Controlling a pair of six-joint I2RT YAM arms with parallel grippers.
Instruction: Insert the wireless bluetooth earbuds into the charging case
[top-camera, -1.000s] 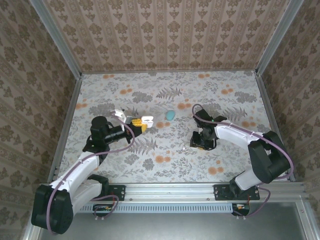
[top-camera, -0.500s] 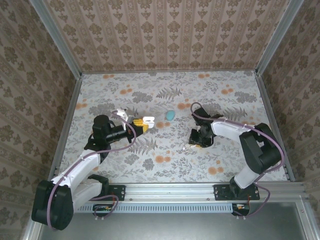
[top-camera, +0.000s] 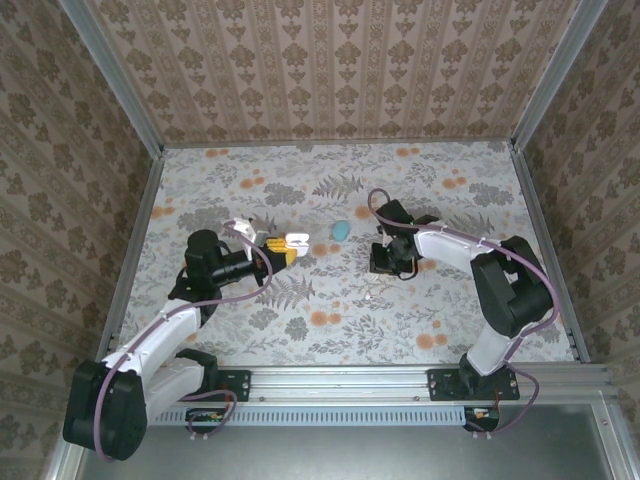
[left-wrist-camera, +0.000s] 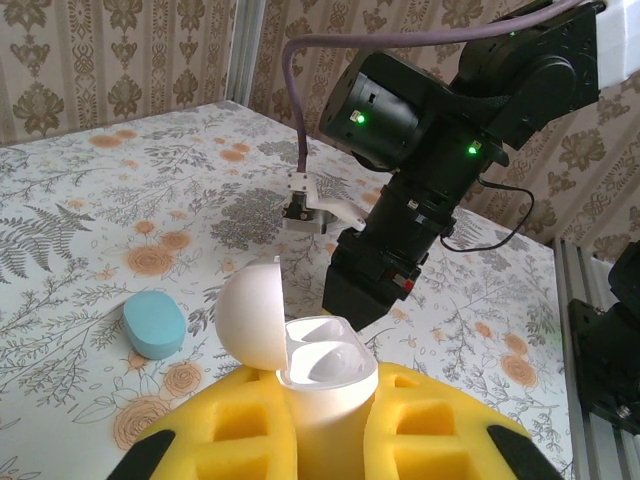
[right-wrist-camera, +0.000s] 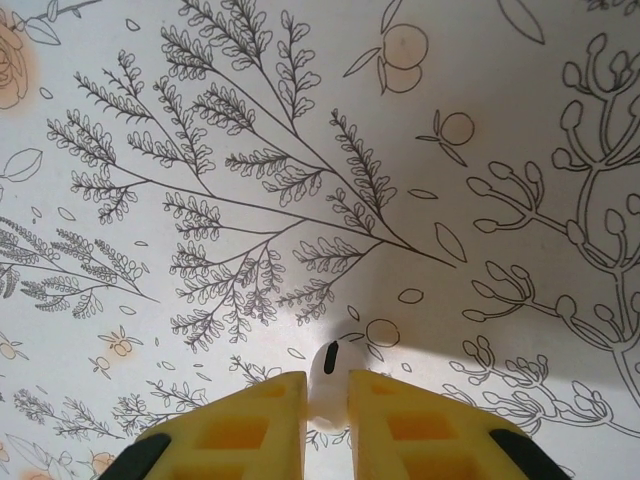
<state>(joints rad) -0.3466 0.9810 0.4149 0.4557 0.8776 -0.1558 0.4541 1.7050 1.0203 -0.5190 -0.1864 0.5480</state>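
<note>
My left gripper (left-wrist-camera: 325, 425) is shut on a white charging case (left-wrist-camera: 330, 352), held upright with its round lid (left-wrist-camera: 250, 315) swung open and two hollow wells showing. From above, this case (top-camera: 296, 241) sits left of centre at my left gripper (top-camera: 283, 250). My right gripper (right-wrist-camera: 327, 400) is shut on a whitish earbud (right-wrist-camera: 326, 370), pinched between the yellow fingers just above the patterned table. In the top view my right gripper (top-camera: 385, 262) hangs right of the case, with a gap between them.
A closed teal case (top-camera: 341, 230) lies on the floral tabletop between the two grippers, also seen as the teal case (left-wrist-camera: 153, 325) in the left wrist view. A tiny whitish piece (top-camera: 371, 293) lies just near of my right gripper. Patterned walls surround the table.
My right gripper has closed on the earbud and moved left and farther from the bases. The left arm and the open case have stayed put.
</note>
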